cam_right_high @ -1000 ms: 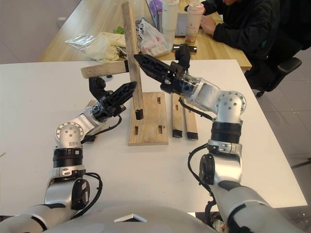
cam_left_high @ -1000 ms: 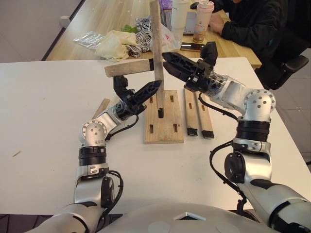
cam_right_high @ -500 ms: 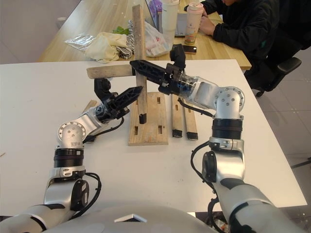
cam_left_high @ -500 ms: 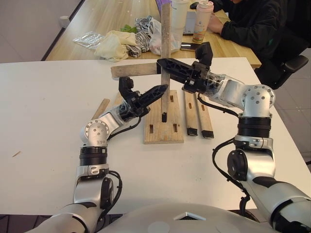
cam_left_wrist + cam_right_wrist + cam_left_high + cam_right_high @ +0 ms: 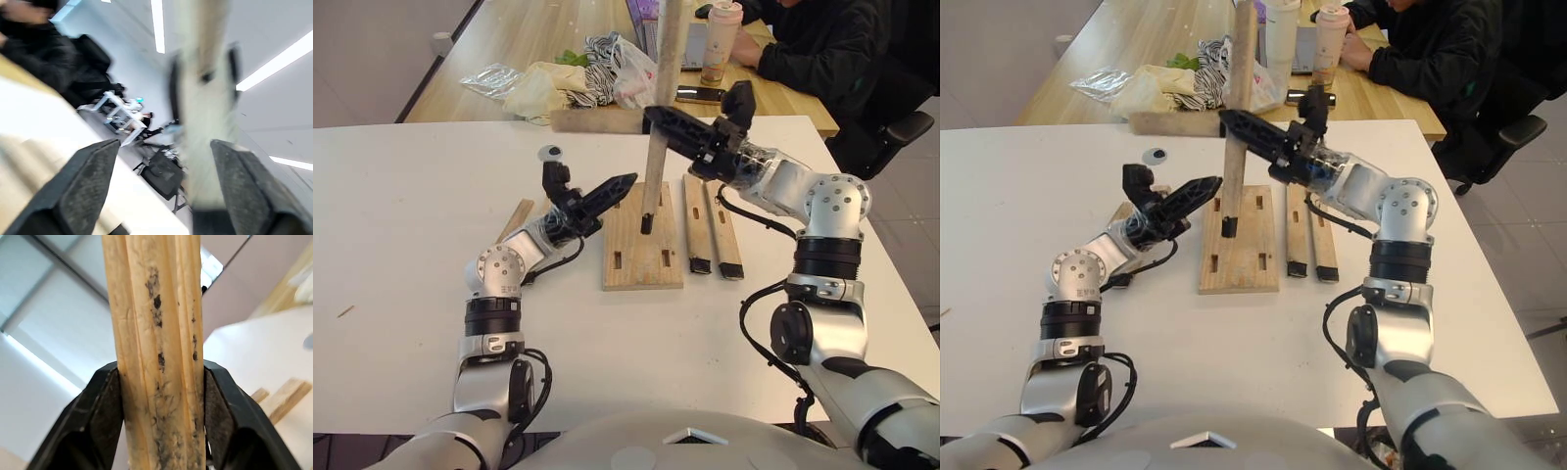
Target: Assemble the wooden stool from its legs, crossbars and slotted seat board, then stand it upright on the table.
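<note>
- Up front, a white desk point(image 5: 401, 255); behind it a wooden desk point(image 5: 499, 49) piled with bags point(image 5: 631, 83) and a bottle point(image 5: 720, 39).
- The seat board point(image 5: 641, 259) lies flat mid-desk, slots up, with two loose legs point(image 5: 697, 225) just to its right and a stick point(image 5: 517, 217) at its left.
- The right claw point(image 5: 658, 119) is clenched on a leg point(image 5: 656, 162), held upright with its black-tipped foot down at the board. I can't tell if it touches. A crossbar point(image 5: 592, 120) juts left from the leg.
- The left claw point(image 5: 625, 183) gapes wide, holding nothing, just left of that leg.

Both head eyes look down over one table point(image 5: 401, 294); both wrist cameras face the upright leg point(image 5: 156, 357) closely.
</note>
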Robot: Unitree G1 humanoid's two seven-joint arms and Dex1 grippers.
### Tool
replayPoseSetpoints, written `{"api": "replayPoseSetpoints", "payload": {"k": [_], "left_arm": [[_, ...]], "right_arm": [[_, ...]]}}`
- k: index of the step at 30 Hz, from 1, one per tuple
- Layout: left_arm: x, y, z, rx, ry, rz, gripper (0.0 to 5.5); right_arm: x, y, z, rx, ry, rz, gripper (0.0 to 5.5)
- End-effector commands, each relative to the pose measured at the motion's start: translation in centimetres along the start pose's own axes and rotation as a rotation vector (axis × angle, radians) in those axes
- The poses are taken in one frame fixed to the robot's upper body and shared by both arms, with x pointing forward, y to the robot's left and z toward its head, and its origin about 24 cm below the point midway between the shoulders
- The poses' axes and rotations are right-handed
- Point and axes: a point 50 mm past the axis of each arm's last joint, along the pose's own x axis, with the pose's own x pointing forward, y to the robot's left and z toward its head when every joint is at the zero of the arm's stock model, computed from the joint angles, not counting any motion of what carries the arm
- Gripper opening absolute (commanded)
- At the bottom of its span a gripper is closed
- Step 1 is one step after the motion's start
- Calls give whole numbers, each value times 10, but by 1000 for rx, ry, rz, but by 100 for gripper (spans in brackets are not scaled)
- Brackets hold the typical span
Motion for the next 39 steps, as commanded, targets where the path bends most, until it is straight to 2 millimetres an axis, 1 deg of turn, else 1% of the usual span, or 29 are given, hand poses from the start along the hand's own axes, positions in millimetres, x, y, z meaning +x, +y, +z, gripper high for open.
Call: {"api": "replayPoseSetpoints", "payload": {"k": [1, 4, 6, 8, 12, 16, 19, 27, 33, 39], "left_arm": [[-23, 21, 9, 47, -77, 195, 374], [-28, 22, 22, 93, -128, 216, 374], [-28, 21, 29, 113, -144, 219, 374], [-28, 23, 31, 129, -148, 236, 374], [-24, 25, 31, 147, -156, 241, 374], [-24, 25, 32, 150, -174, 235, 374], [-23, 25, 32, 147, -177, 234, 374], [-20, 26, 30, 140, -166, 230, 374], [-19, 23, 28, 136, -161, 211, 374], [-19, 24, 26, 128, -167, 217, 374]], "right_arm": [[-16, -19, -2, -140, -106, -102, 206], [-29, -34, -6, -352, -162, -193, 206], [-38, -42, -11, -439, -169, -214, 206], [-46, -47, -20, -412, -154, -136, 206], [-65, -54, -43, -376, -128, 34, 206], [-73, -64, -61, -380, -60, 79, 205], [-73, -72, -65, -395, -60, 73, 205], [-65, -82, -64, -445, -64, 74, 205], [-57, -78, -54, -482, -87, 110, 205], [-52, -75, -46, -479, -139, 120, 205]]}}
